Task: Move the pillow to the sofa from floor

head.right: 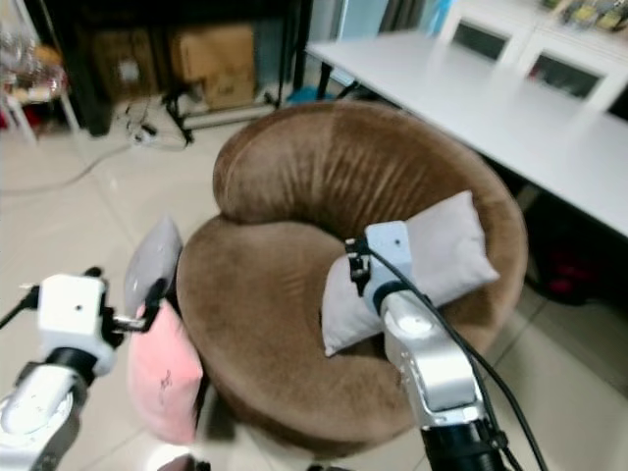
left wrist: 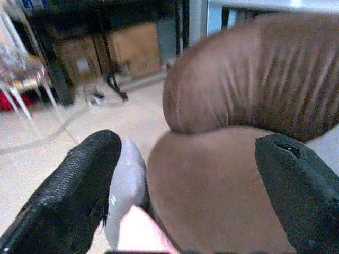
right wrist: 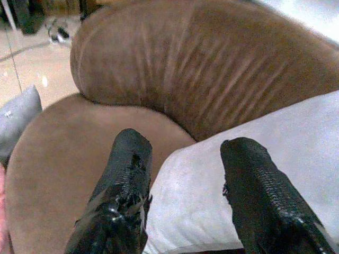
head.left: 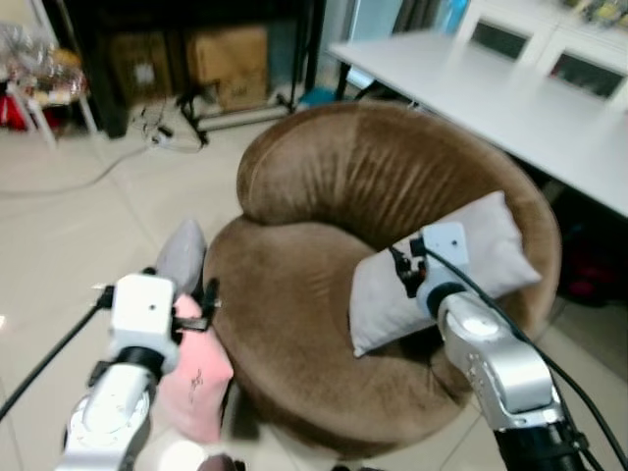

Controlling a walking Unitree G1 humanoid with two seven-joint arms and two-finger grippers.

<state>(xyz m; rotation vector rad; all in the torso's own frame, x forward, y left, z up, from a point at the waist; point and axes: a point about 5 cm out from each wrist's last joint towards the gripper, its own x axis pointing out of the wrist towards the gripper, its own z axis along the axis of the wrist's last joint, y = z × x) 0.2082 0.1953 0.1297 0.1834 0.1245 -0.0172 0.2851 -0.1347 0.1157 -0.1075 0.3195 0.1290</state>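
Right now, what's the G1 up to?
It's moving pillows from the floor onto the round brown sofa. One grey pillow already lies on the seat against the backrest, and the right gripper is open right over it, gripping nothing. The left gripper is open beside the sofa's left edge, where a pink pillow and another grey pillow sit on the floor.

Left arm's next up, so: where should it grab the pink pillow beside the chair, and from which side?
Grip the pink pillow by its upper edge, coming down from above. It stands on edge against the brown round chair, beside a grey pillow, so its faces are hemmed in and the top seam is the likeliest free part. The left gripper, open, is already right over it.
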